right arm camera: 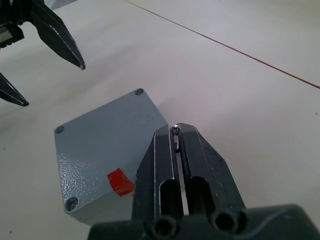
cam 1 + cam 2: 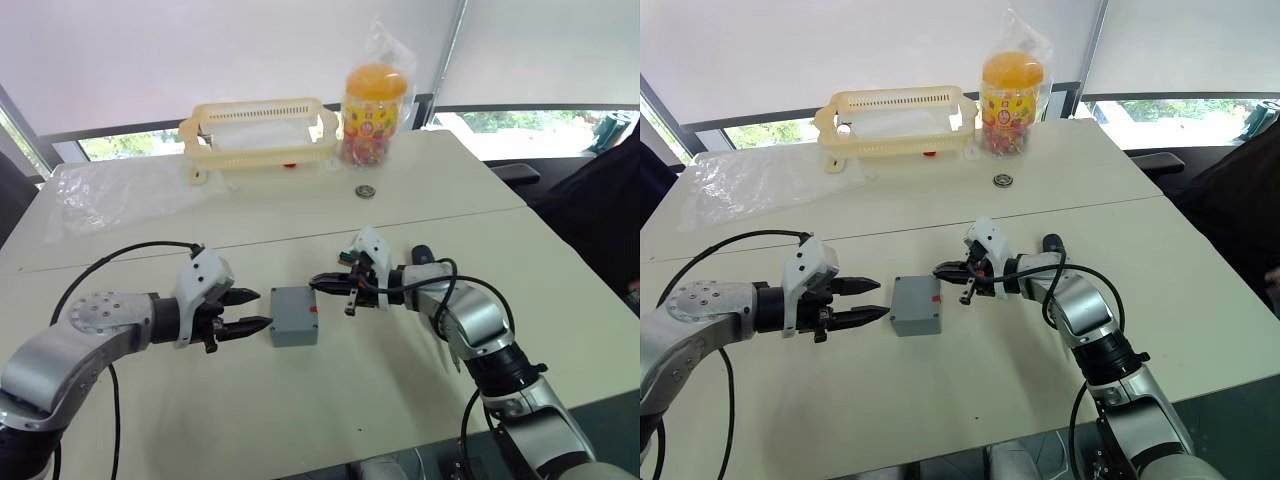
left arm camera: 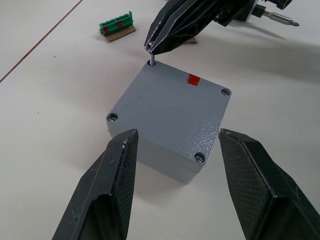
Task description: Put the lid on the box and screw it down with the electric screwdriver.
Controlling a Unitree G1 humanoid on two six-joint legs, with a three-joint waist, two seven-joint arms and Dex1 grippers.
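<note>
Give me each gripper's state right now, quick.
Left gripper: open, empty, fingers just short of the lidded box.
Right gripper: shut on a small screw at the box's corner.

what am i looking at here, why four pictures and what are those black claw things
This is a two-armed humanoid robot working at a pale table. The two wide pictures come from a stereo camera on its head, looking down over both arms. The other two come from cameras on each wrist, looking along that arm's black fingers.

The claws are grippers. The left gripper is open, its fingers reaching toward a small grey box whose lid, with a red mark, already sits on top. The right gripper is shut on a small screw, holding it at one corner of the lid. Screws show at the other three corners.

Further back stand a pale yellow plastic basket, a jar of sweets with an orange lid and clear plastic wrap. A green terminal block lies near the box.
</note>
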